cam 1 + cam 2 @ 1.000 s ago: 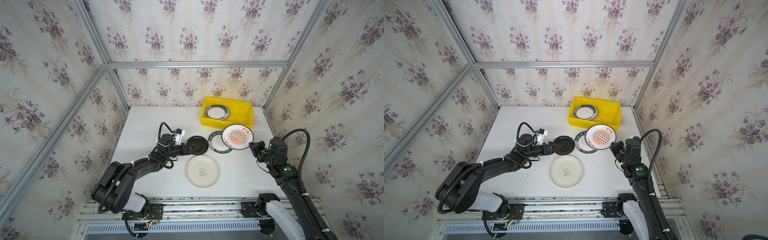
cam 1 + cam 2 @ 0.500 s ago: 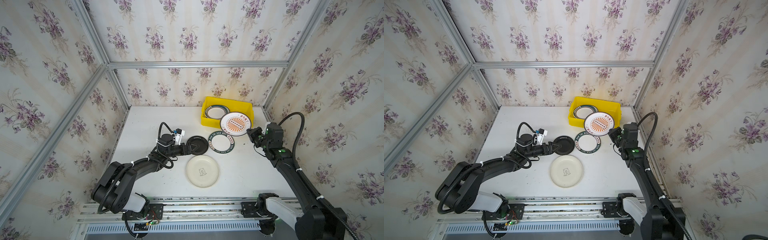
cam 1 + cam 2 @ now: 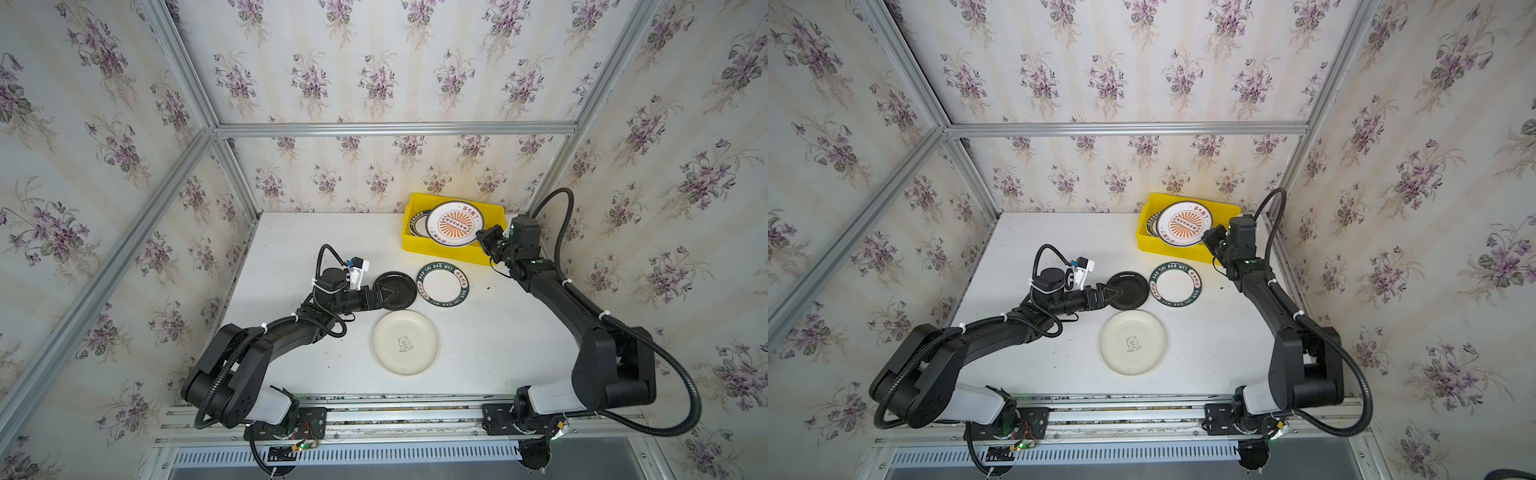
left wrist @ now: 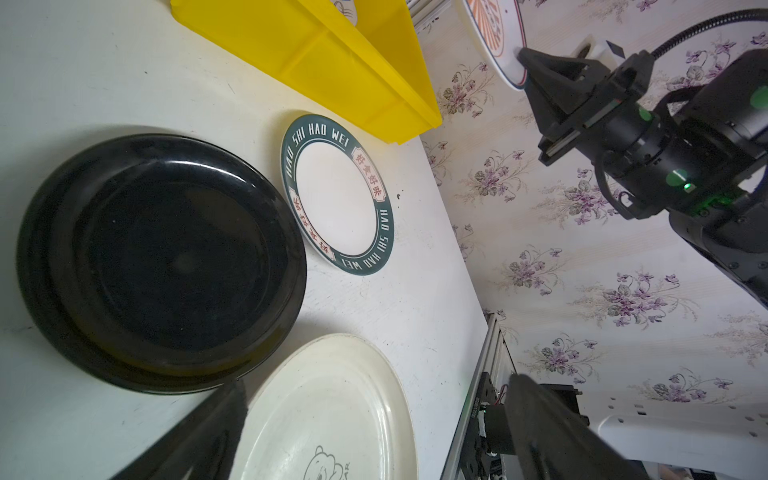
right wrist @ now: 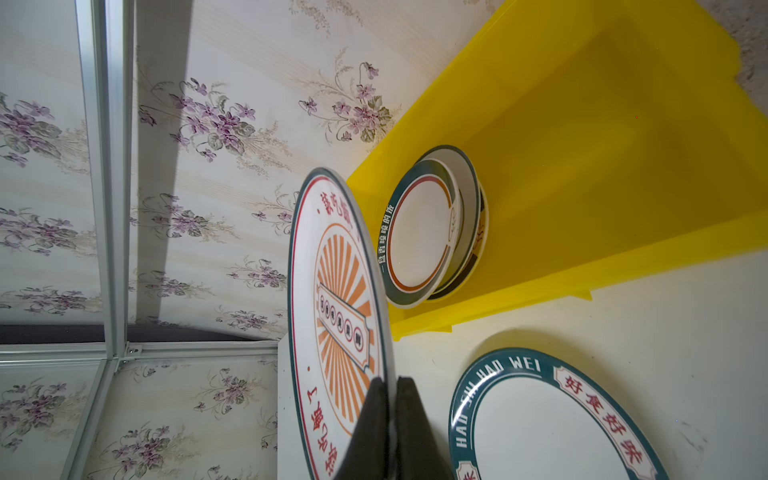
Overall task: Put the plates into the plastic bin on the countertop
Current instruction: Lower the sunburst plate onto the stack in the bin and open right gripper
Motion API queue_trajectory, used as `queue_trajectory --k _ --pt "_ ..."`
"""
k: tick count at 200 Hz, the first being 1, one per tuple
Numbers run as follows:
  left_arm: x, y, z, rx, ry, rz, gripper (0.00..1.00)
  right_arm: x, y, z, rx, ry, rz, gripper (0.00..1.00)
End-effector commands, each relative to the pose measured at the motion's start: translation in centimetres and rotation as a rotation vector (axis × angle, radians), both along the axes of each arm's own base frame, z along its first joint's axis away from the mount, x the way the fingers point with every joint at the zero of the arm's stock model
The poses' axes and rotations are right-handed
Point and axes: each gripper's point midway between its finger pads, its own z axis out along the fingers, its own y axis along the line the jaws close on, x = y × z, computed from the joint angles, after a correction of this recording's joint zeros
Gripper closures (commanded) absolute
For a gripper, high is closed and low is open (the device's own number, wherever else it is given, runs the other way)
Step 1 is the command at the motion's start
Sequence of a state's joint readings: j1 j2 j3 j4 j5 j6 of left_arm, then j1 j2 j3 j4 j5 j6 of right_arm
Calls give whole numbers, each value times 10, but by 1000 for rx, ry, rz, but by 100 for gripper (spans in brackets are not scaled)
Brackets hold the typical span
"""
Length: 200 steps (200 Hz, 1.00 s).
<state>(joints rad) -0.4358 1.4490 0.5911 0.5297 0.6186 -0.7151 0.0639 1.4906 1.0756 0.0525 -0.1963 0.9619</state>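
Pinching the sunburst plate [image 3: 455,222] by its near-right rim in the right gripper [image 3: 478,236], jaws clamped shut on the edge, and holding it face up, clear above the plastic bin [image 3: 451,254] at the far right of the countertop [image 3: 311,241]. Gripped at the rim, most likely, to keep the fingers out of the way and let it go down flat onto the stack [image 5: 424,237] already inside. Not touching bin wall or stack, going by the right wrist view. Over on the left, gaping wide and holding nothing: the left gripper [image 3: 1113,295], held at the left edge of the black plate [image 3: 397,289], probably lined up for the next pick. Just right of that, flat on the countertop and near the bin's front wall, the lettered plate [image 3: 442,284]; nearer, the bear plate [image 3: 405,348], flat too. Three waiting outside, then. Hard to count the stack: mostly covered by the sunburst plate from above, two or three rims showing from the wrist, no more certain than that. Contact between left fingers and black plate impossible to judge: dark on dark in both top views, one tip just beside the rim in the left wrist view, gap or touch unclear
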Motion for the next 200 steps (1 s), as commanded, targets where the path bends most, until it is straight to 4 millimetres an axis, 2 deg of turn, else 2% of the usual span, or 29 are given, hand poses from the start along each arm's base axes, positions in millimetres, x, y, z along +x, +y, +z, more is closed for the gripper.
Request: queue_trajectory --k 1,67,101,159,200 --pt "0 0 2 -1 -15 -6 0 28 4 26 -19 -113 14 100" --pt "0 1 2 -5 -5 -7 0 85 12 4 -107 -93 27 100" --pt "0 1 4 -11 -11 -5 0 105 22 -21 -162 -50 35 100" --pt "1 2 3 -12 -6 -2 0 112 25 -68 -142 30 14 100" --pt "0 1 3 -12 -3 -4 0 118 30 -81 -160 57 34 100"
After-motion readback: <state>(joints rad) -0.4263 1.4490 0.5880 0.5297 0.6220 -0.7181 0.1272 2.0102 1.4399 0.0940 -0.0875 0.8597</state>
